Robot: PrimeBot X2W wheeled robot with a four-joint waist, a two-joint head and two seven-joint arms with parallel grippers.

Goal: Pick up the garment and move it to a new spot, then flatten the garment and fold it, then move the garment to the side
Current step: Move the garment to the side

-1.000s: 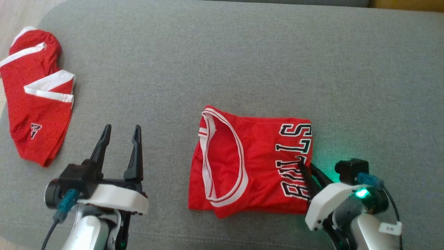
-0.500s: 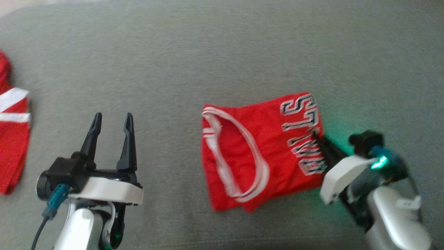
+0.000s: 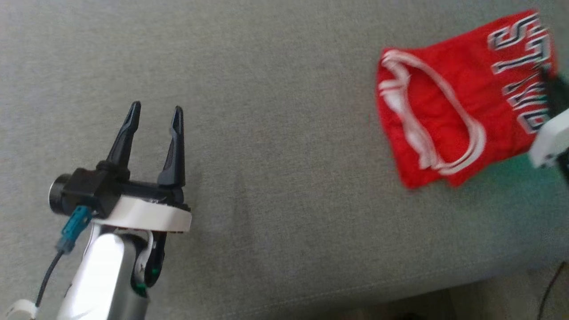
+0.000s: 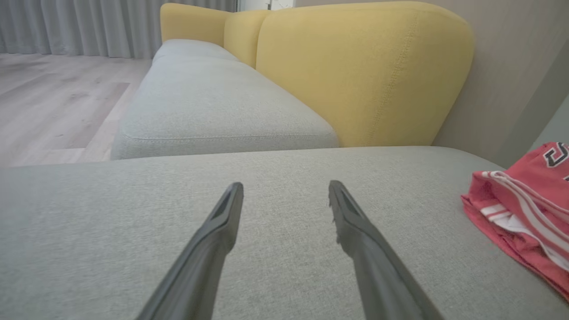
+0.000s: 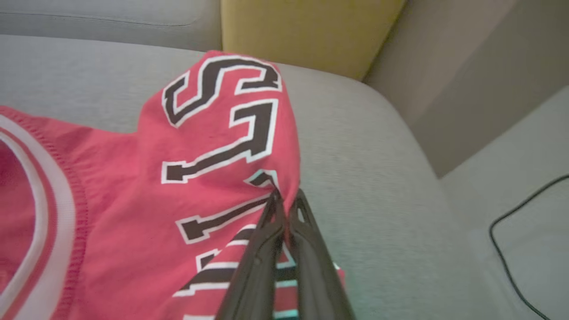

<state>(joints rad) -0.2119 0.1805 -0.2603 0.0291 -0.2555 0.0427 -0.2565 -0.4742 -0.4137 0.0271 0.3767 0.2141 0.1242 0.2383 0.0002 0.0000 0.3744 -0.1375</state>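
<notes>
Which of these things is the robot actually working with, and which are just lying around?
Part of the job:
red jersey, folded
right gripper, pinched shut on the jersey's lettered edge
left gripper, open, holding nothing
grey sofa seat, the surface it works on

Just around:
yellow backrest
black cable on the floor
curtains

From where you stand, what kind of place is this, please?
Probably a living room, at home or staged. The work surface is a grey sofa seat with a yellow backrest, and beyond it are a wooden floor and long grey curtains. A red Bulls jersey is on the seat.
</notes>
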